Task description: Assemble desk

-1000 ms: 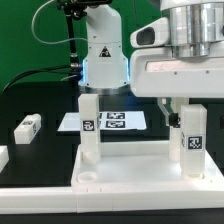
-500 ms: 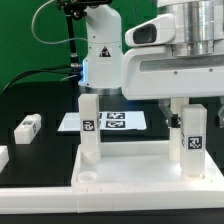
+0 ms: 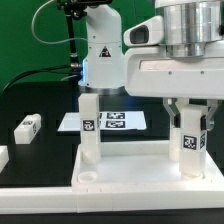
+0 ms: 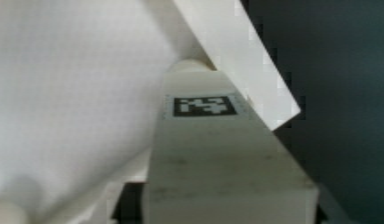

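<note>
The desk's white tabletop panel [image 3: 130, 182] lies flat near the front. Three square leg posts stand upright in it. One post [image 3: 89, 125] rises at the exterior view's left corner, the other [image 3: 191, 148] two at its right. My gripper [image 3: 188, 112] hangs over the front right post, a finger on each side of its top, shut on it. In the wrist view that leg post [image 4: 215, 160] with its small tag [image 4: 205, 105] fills the middle. Dark fingers [image 4: 128, 203] press its sides at my gripper [image 4: 215, 208], with the tabletop [image 4: 73, 90] beyond.
The marker board [image 3: 115, 121] lies behind the tabletop. A loose leg post [image 3: 28, 126] rests on the black table at the exterior view's left, and another white piece [image 3: 3, 157] sits at that edge. The arm's base [image 3: 102, 60] stands at the back.
The gripper has stayed at the same height over the front right leg post, and its fingers have closed in against the post's sides.
</note>
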Robot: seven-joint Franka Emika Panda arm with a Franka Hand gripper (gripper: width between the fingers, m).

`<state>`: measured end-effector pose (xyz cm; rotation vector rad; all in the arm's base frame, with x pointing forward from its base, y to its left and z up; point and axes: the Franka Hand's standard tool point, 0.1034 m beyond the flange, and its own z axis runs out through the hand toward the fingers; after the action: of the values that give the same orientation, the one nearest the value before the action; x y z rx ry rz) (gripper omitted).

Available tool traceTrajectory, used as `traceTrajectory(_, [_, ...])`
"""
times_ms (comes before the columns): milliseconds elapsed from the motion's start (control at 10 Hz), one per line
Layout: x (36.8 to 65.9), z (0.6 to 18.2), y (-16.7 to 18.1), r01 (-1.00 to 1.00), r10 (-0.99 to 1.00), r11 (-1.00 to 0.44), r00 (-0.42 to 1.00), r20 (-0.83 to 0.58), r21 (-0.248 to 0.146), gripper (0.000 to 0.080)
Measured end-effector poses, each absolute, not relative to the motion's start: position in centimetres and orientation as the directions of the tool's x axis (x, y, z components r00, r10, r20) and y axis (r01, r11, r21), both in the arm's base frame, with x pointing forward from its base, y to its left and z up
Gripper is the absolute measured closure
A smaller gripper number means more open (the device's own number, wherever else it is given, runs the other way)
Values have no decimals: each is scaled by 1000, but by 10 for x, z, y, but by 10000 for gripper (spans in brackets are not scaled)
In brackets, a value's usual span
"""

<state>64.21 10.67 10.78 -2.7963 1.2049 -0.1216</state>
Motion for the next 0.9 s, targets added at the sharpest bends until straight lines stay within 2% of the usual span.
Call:
traceTrajectory(100, [640, 108, 108, -847, -853, -519, 522, 7, -112, 509])
traceTrajectory(300, [638, 107, 103, -969, -975, -203, 214, -62, -140, 509])
traceTrajectory(500, [637, 106, 99, -992, -991, -5, 22, -130, -129, 509])
traceTrajectory(700, [637, 106, 99, -991, -991, -26, 42, -126, -131, 509])
traceTrajectory(800, [637, 105, 101, -988, -989, -69, 86, -120, -136, 324])
traceTrajectory(900, [633, 106, 107, -965, -964, -238, 248, -94, -108, 324])
